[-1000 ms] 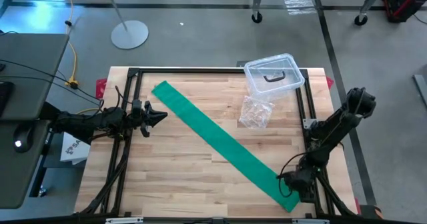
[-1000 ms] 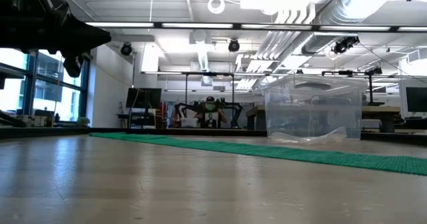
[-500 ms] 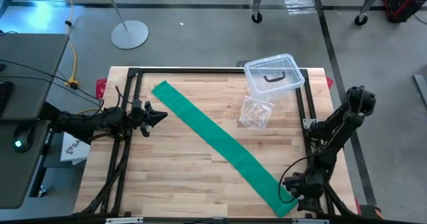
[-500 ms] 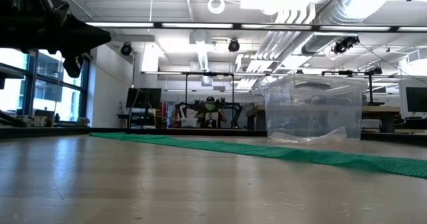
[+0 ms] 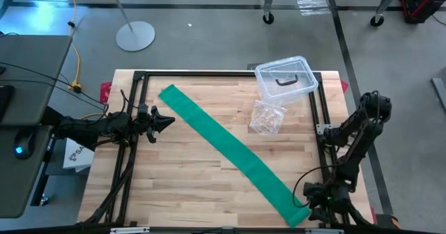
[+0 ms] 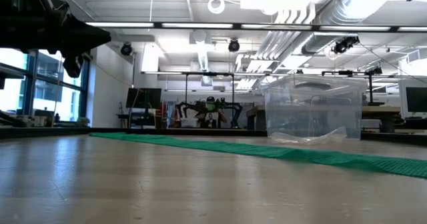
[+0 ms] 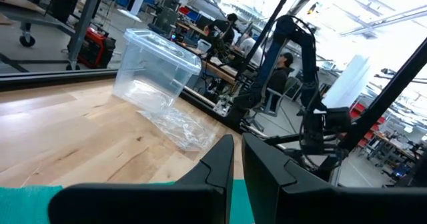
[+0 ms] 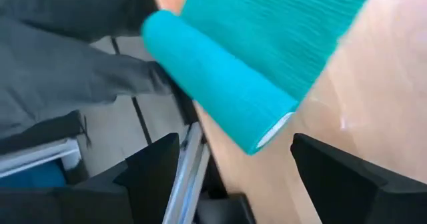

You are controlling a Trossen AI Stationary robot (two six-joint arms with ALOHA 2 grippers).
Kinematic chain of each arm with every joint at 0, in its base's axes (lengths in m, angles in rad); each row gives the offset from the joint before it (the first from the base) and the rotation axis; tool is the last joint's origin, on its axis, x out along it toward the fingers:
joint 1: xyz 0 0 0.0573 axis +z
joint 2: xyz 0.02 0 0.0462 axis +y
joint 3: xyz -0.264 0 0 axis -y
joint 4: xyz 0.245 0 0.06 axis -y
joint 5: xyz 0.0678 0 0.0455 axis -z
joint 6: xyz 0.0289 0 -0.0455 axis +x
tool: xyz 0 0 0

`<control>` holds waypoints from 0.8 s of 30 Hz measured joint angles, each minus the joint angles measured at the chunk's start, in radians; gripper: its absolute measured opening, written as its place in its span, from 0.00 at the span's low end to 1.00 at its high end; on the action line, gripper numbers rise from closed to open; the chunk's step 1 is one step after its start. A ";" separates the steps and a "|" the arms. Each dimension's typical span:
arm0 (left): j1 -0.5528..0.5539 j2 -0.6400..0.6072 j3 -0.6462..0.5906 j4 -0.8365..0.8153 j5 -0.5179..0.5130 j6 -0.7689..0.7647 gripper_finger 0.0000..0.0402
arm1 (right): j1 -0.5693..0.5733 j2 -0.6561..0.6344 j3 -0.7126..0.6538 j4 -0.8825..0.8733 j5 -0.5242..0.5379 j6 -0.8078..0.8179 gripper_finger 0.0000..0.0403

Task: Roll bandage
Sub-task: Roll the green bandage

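- High view: the bandage [image 5: 230,154] lies flat as a long green strip across the table [image 5: 181,185], from near the far left corner to the near right corner. The right gripper [image 5: 310,207] is at the strip's end by the near right corner. The left gripper [image 5: 162,120] waits over the left edge, near the strip's far end but apart from it. A clear box [image 5: 286,79] and a clear bag [image 5: 267,118] sit near the far right corner, beside the strip and not on it.
- Low view: the bandage [image 6: 267,151] runs flat across the table, with a small wave in it toward the right. The box [image 6: 313,111] stands behind it. The dark arm at top left is the left one.
- Left wrist view: the left jaws are clenched together on nothing, with a little green bandage [image 7: 27,201] below them.
- Right wrist view: the bandage end [image 8: 220,94] is already curled into a short roll at the table edge. The right jaws stand wide apart on both sides of this roll and do not touch it.
- Step, as I judge it: the very start of the rolling; most of the strip is still unrolled.
- Next move: the right jaws should probably take the small roll by its two ends and turn it along the strip, keeping the layers straight.
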 joint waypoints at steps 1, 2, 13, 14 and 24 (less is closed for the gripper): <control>0.000 0.000 0.000 0.000 0.000 0.000 0.07 | 0.004 0.015 0.000 0.017 0.001 0.006 0.71; 0.000 0.000 0.000 0.000 0.000 -0.001 0.07 | 0.006 0.030 0.000 0.042 0.002 0.008 0.71; 0.000 0.000 0.000 0.000 0.000 -0.053 0.07 | 0.023 0.110 0.000 0.230 0.163 -0.032 0.71; 0.000 0.000 0.000 0.000 0.000 -0.053 0.07 | 0.025 0.110 0.000 0.229 0.185 -0.051 0.71; 0.000 0.000 0.000 0.000 0.000 -0.053 0.07 | 0.023 0.110 0.000 0.233 0.221 -0.247 0.71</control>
